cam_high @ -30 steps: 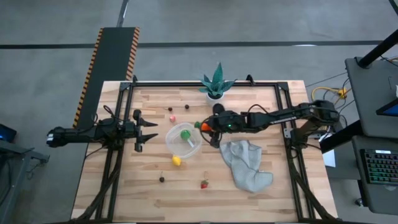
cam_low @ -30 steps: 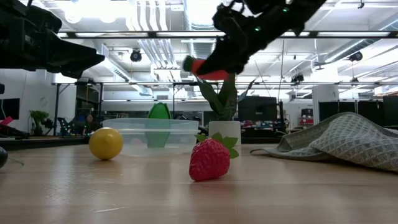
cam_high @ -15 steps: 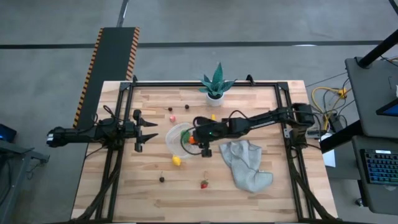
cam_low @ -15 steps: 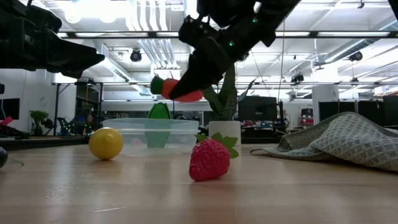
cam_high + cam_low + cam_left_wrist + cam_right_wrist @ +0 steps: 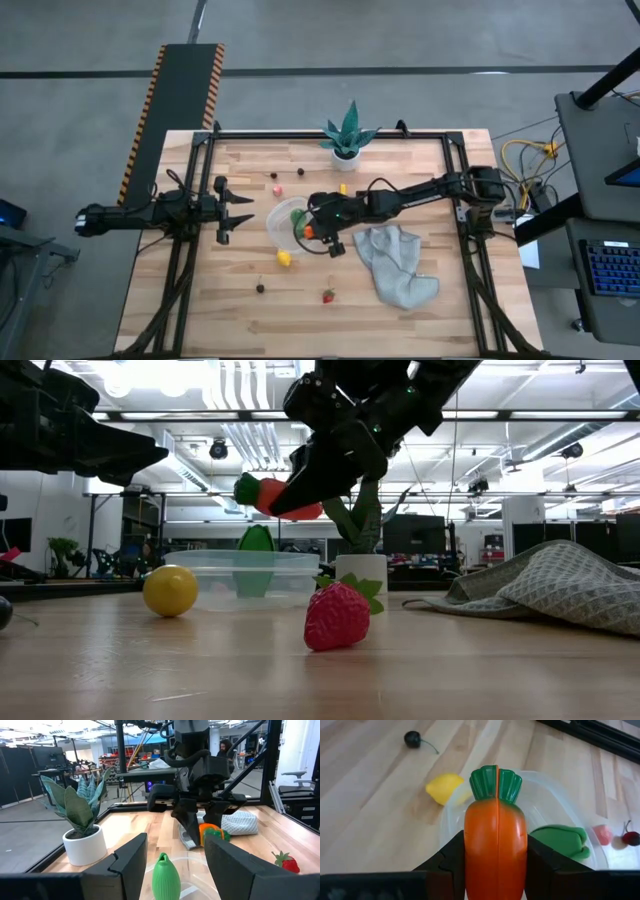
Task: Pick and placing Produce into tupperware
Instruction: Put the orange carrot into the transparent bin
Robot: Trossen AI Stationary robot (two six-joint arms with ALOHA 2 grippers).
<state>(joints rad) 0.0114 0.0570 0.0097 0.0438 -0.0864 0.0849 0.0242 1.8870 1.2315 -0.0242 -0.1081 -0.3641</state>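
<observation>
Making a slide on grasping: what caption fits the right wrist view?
Right gripper holds an orange toy carrot above the clear tupperware, a green piece already inside.

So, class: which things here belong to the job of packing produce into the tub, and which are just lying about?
Job: carrot in the right hand; tupperware; green piece inside it; lemon; strawberry.
Lying about: potted plant; grey cloth.

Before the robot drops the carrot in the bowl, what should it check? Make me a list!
1. Carrot gripped in right tool: ok.
2. Carrot over the tupperware: ok in the high and right wrist views.
3. Room left inside beside the green piece: ok.
4. Carrot lifted clear above the rim: ok, seen in the low view.
5. Left tool waits open, clear of the bowl: ok.
6. Lemon outside, not blocking: ok.
</observation>
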